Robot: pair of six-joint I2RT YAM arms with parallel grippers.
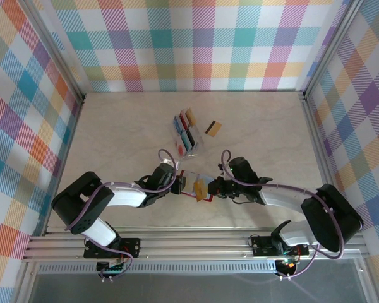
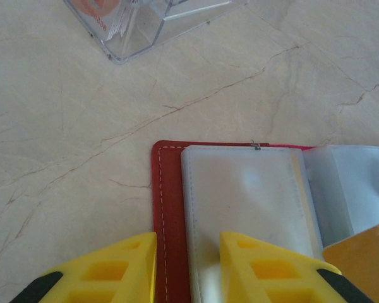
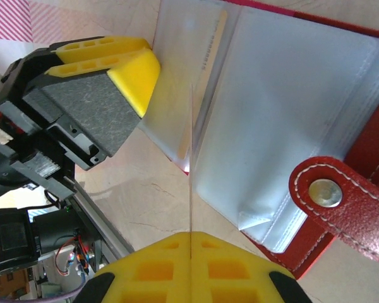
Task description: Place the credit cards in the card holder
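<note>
The left tool [image 2: 187, 243], jaws partly open, pins the card holder [image 2: 170, 208] beneath it, presumably so the right tool [image 3: 191, 243], clamped on 1 credit card [image 2: 366, 255], can feed it ahead.

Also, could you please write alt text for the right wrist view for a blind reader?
The right gripper, shut on a thin credit card seen edge-on, aims it at the clear pockets of the open red card holder, whose snap tab lies at lower right. At upper left, the left gripper rests a yellow finger against a pocket page.
</note>
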